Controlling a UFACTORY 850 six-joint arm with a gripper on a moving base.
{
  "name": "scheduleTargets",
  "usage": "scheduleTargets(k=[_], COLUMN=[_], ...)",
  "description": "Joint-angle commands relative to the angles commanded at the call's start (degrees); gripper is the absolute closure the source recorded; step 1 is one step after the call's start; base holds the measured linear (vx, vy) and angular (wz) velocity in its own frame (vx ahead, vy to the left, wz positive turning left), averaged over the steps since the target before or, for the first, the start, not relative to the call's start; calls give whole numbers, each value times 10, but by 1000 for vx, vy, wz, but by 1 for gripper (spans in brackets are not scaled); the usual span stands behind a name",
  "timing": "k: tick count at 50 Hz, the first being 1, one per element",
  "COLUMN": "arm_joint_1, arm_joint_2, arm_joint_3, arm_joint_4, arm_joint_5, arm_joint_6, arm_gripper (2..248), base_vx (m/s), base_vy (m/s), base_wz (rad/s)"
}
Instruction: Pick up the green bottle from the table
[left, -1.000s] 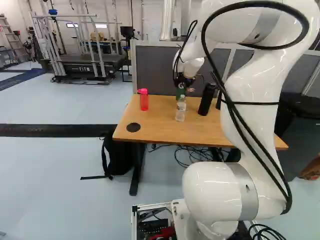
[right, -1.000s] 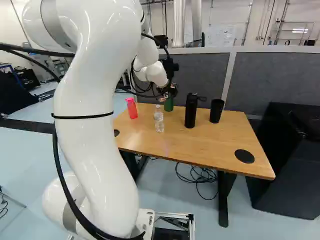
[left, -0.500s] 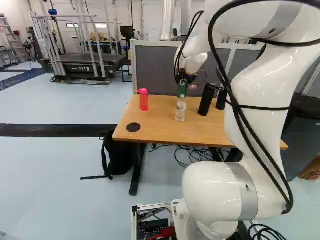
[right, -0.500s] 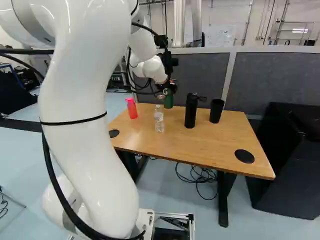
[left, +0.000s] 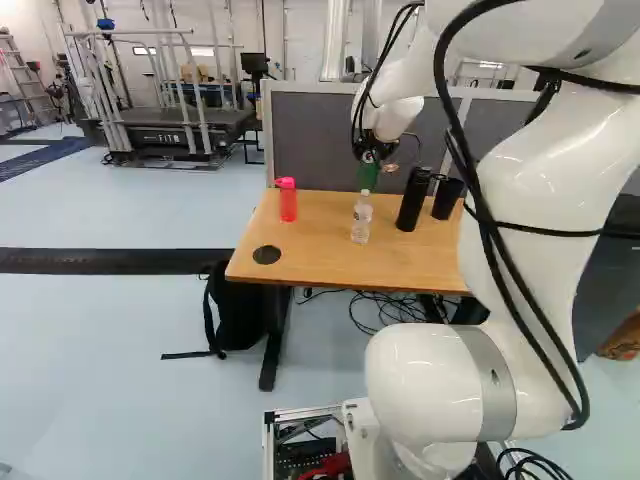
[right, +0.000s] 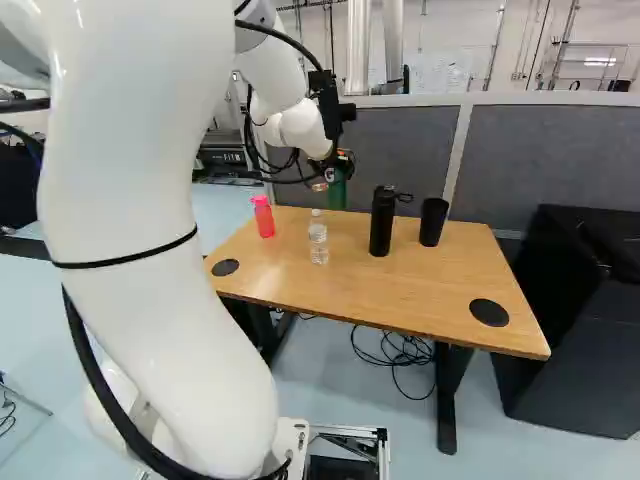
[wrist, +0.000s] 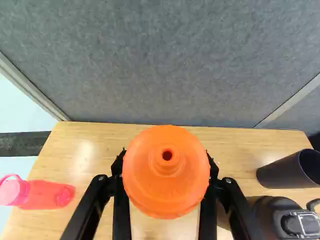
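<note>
In the left base view the white arm rises right of the middle and reaches out over the wooden table, where the gripper at its end has hold of the green bottle. The bottle is upright at the table's far side, in front of the grey partition. A clear bottle stands nearer the base than the green one, a pink bottle stands to the left, and a black bottle and a black cup stand side by side to the right. A black backpack rests on the floor by a table leg. In the right base view the green bottle hangs from the gripper just behind the clear one, its foot showing close to the table's back edge; the black bottle and the cup are farther right, upright and apart, and a dark cabinet stands beyond the table's right end. In the wrist view the gripper is clamped on the green bottle, one black finger on either side of its round orange cap, which hides the rest of the bottle and the finger pads. The pink bottle is off to one side of the gripper; on the opposite side are the black bottle, near one finger and partly hidden, and the open-mouthed cup. The partition stands ahead, along the table's back edge.
</note>
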Motion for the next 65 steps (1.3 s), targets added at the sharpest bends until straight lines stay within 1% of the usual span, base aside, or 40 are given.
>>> scheduleTargets(k=[51,65], arm_joint_1=[-5,-7], arm_joint_2=[108,126], arm_joint_3=[47,58], arm_joint_4=[0,0], arm_joint_5=[0,0], arm_joint_6=[0,0], arm_gripper=[129,129], base_vx=[0,0], base_vy=[0,0], base_wz=[0,0])
